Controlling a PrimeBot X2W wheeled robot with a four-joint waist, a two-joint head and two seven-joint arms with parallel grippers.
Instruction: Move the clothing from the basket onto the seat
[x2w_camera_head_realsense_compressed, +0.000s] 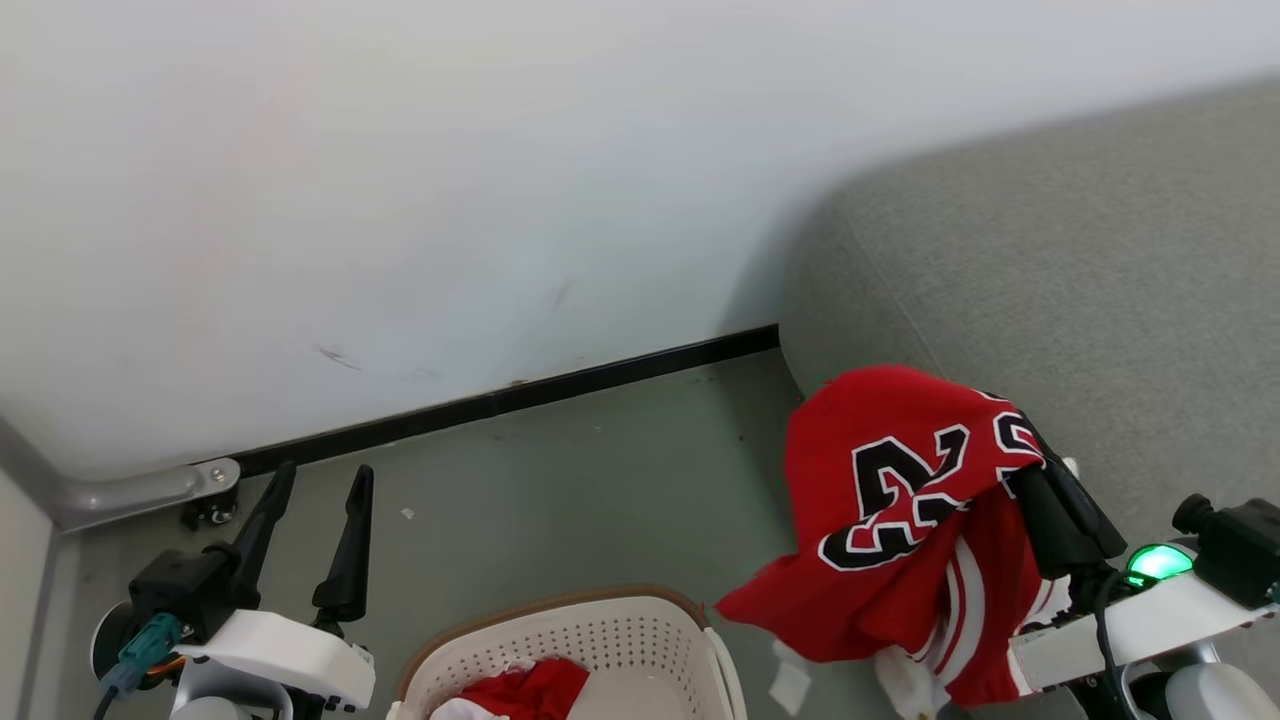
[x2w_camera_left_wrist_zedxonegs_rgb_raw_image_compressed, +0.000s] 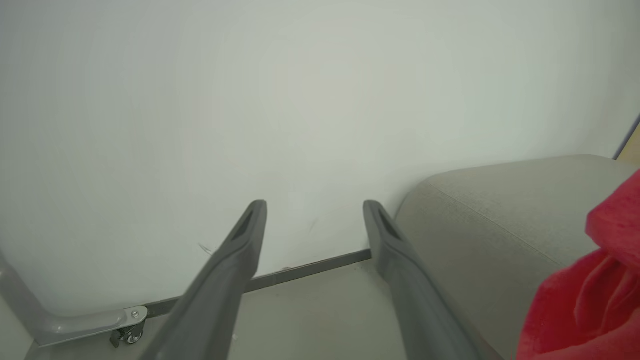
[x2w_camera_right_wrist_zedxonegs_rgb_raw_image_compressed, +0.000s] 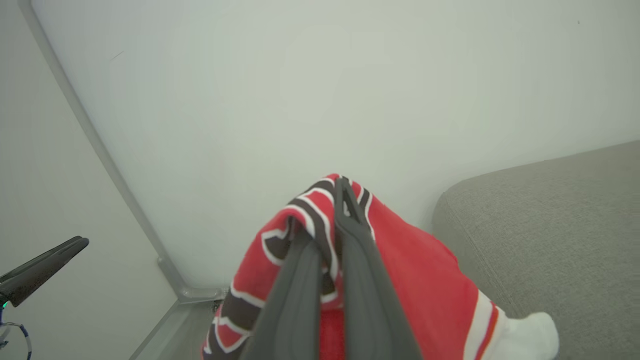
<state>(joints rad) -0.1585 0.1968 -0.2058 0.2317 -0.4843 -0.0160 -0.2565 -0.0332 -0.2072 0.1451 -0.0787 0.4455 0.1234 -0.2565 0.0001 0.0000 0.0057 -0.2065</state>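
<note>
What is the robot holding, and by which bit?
The right gripper pinches the red clothing by a bunched fold at its black number. The left gripper holds nothing.

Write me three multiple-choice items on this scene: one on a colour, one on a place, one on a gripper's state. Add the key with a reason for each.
1. What colour is the leftover garment in the laundry basket?
A. blue
B. black
C. red with white

2. Where is the number-23 garment?
A. folded inside the basket
B. hanging from the right gripper, near the grey sofa
C. spread flat on the floor

3. How is the left gripper?
A. open and empty
B. shut on cloth
C. shut on the basket's rim

Key:
1 C: red cloth with a white edge shows at the basket's bottom.
2 B: the shut fingers pinch the cloth, which hangs lifted by the sofa's corner.
3 A: its two fingers stand apart with nothing between them.
</note>
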